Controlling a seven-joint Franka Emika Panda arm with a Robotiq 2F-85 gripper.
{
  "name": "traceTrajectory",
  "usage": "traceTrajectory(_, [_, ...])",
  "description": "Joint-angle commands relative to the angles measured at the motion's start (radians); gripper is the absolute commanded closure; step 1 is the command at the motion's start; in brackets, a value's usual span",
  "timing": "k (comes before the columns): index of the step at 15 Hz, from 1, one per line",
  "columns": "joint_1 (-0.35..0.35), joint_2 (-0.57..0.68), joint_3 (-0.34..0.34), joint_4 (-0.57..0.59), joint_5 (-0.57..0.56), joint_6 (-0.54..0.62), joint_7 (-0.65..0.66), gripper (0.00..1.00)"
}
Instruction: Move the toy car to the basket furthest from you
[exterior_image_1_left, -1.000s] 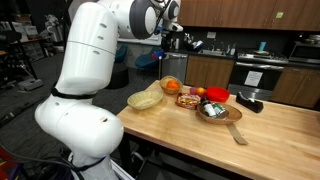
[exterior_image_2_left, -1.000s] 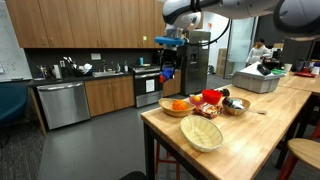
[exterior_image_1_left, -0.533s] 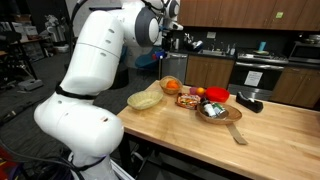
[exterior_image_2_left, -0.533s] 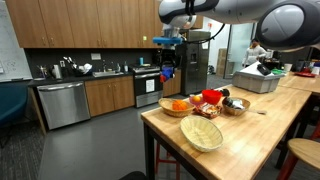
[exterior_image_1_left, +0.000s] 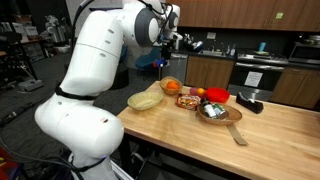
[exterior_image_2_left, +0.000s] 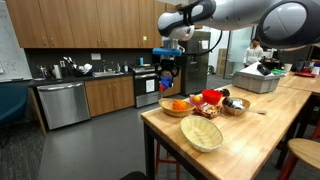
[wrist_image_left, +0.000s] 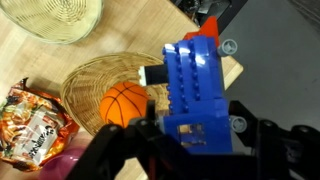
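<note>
the gripper (wrist_image_left: 195, 135) is clamped on the blue toy car (wrist_image_left: 192, 85), hanging in the air above the wicker basket (wrist_image_left: 85, 72) with the orange ball (wrist_image_left: 125, 103); it looks light, rigid plastic with slick flat sides, best pinched across its body.

Toy car (wrist_image_left: 195, 90) clamped in pincer (wrist_image_left: 197, 130), up off surface (wrist_image_left: 130, 30). Below it in wrist view: basket (wrist_image_left: 85, 80) with ball (wrist_image_left: 127, 103) inside; car probably offset toward its right rim. Packet (wrist_image_left: 35, 120) just beside basket, left. Second basket (wrist_image_left: 55, 18) behind, near.
</note>
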Motion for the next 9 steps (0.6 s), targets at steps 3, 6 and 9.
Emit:
traceTrajectory(3, [-0.061,-0.102,-0.031,-0.285,0.022,0.143,-0.068,0.53])
traceTrajectory(6, [-0.108,-0.104,-0.062,-0.346,0.015,0.177,-0.139,0.53])
traceTrajectory(9, [-0.144,-0.096,-0.089,-0.373,0.009,0.178,-0.207,0.53])
